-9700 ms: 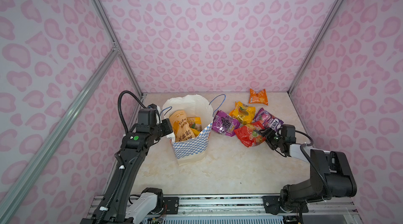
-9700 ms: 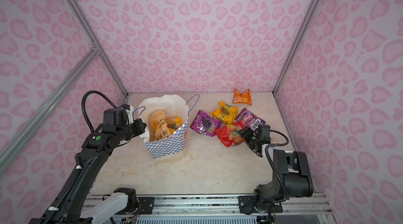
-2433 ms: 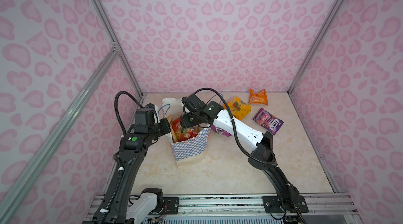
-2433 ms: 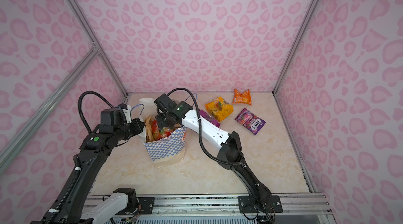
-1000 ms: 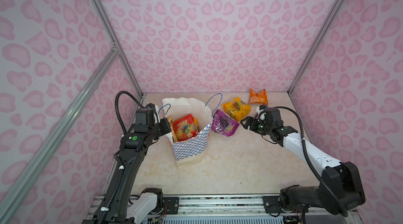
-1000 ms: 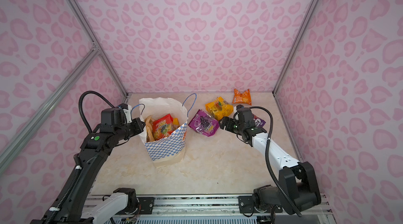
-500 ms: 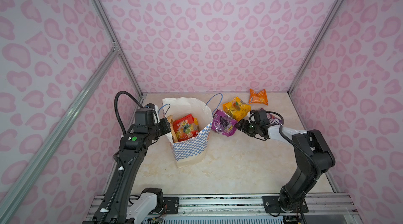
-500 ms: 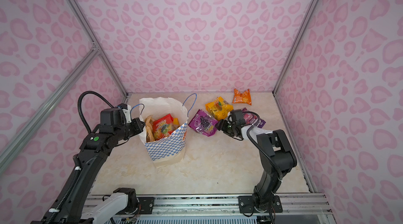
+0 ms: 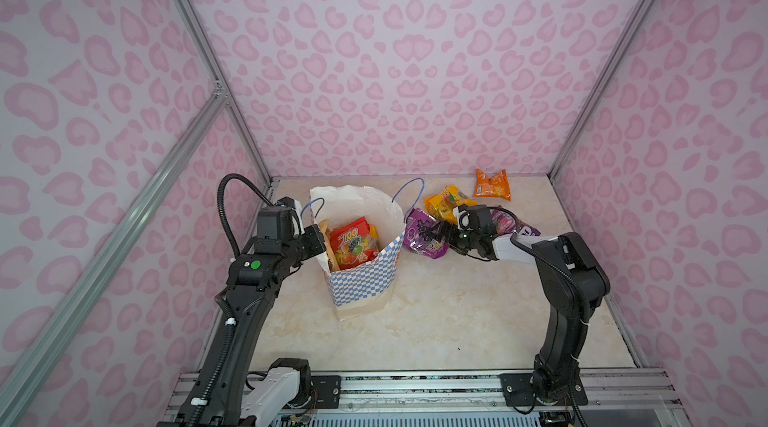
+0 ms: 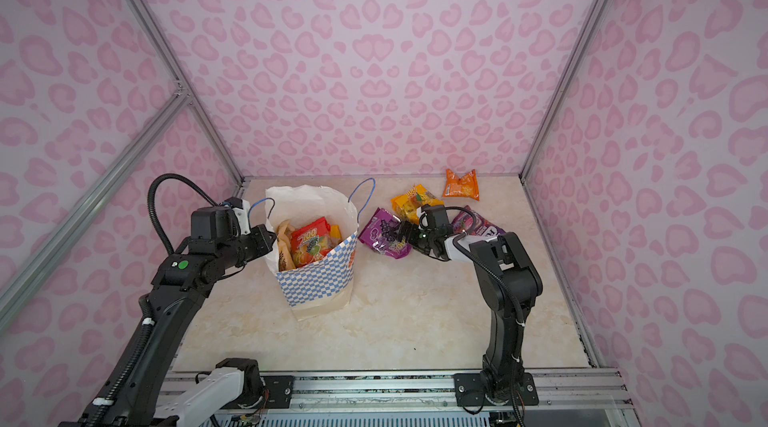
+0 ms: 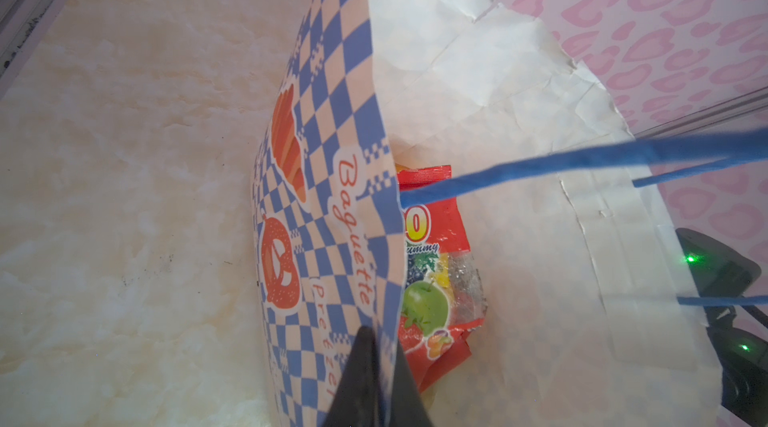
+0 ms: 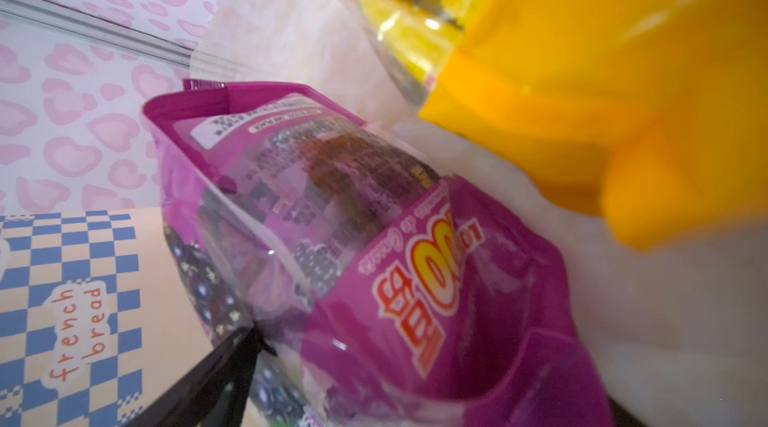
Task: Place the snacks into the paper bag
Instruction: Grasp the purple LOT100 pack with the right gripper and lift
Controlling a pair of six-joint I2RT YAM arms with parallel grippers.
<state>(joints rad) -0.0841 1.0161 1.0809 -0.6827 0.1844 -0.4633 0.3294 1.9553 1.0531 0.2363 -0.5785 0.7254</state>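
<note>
In both top views the upright blue-and-white checkered paper bag (image 9: 361,279) stands left of centre on the cream marbled tabletop (image 9: 436,321), its mouth open. The left gripper (image 9: 318,238) is clamped on the bag's left rim, apparently to keep the mouth spread and the bag steady while snacks go in. A red crinkly fruit-gummy packet (image 9: 353,238) lies inside, on top of other packets. Just right of the bag lies a purple plastic grape packet (image 9: 422,240). The right gripper (image 9: 440,234) reaches low to that packet's right end. Farther back sit a yellow plastic packet (image 9: 446,201) and, near the far wall, a small orange packet (image 9: 492,185). A second purple packet (image 9: 513,227) is partly hidden behind the right arm.

In the left wrist view, the black fingers (image 11: 361,379) are pressed together with the bag's checkered wall (image 11: 324,196) between them. A thin blue cord handle (image 11: 582,159) hangs slack across the mouth, with the red packet (image 11: 432,279) deep inside.

In the right wrist view, the purple grape packet (image 12: 353,238) lies flat between the bag (image 12: 62,279) and the yellow packet (image 12: 602,113). One black finger (image 12: 216,375) stands off its bag-side edge; the other barely shows. The jaws look spread wide astride the packet, gripping nothing. This looks like lining up for a pick, likely because this packet lies nearest the bag.
</note>
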